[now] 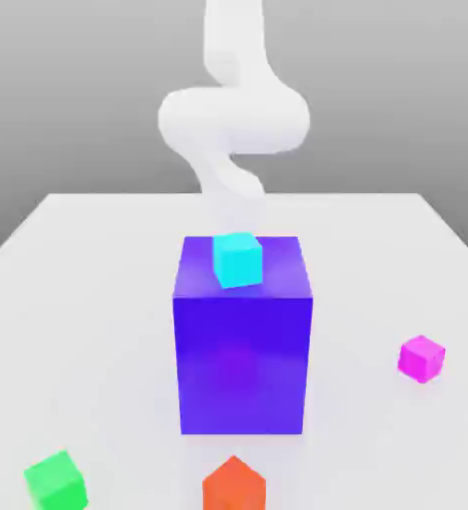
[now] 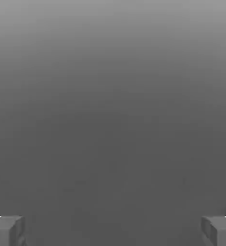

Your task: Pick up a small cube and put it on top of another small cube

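Gripper wide open w/ nothing held, cyan cube atop big blue-purple block, magenta cube on table

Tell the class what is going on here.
A robot arm stands over a white table, its gripper open and holding nothing. A light blue cube sits on top of a big blue block. Pink, green and orange cubes lie around it, none stacked on another.
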{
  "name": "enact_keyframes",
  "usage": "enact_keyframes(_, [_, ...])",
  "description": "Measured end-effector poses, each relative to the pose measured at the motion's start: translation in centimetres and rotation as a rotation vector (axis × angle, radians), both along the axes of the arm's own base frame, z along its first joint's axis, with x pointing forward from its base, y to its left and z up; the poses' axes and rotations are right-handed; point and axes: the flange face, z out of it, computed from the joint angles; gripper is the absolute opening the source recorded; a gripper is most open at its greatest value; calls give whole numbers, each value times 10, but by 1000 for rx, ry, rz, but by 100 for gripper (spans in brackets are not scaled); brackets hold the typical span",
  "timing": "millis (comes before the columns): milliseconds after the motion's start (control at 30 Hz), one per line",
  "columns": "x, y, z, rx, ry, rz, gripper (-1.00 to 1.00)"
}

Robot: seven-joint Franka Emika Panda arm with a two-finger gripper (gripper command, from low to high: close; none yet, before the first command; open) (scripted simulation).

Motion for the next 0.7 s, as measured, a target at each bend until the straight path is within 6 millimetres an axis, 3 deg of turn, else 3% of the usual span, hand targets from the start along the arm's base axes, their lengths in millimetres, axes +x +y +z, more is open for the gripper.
enact_keyframes(133, [34,69,-94,1,144,119,0])
enact_keyframes(300, [31,151,-210,-32,311,252,0])
enact_keyframes(467, [-15,218,-323,-101,471,377,0])
enact_keyframes(600, [-79,256,-407,-187,588,487,0])
enact_keyframes(700, [-121,261,-460,-248,662,533,0])
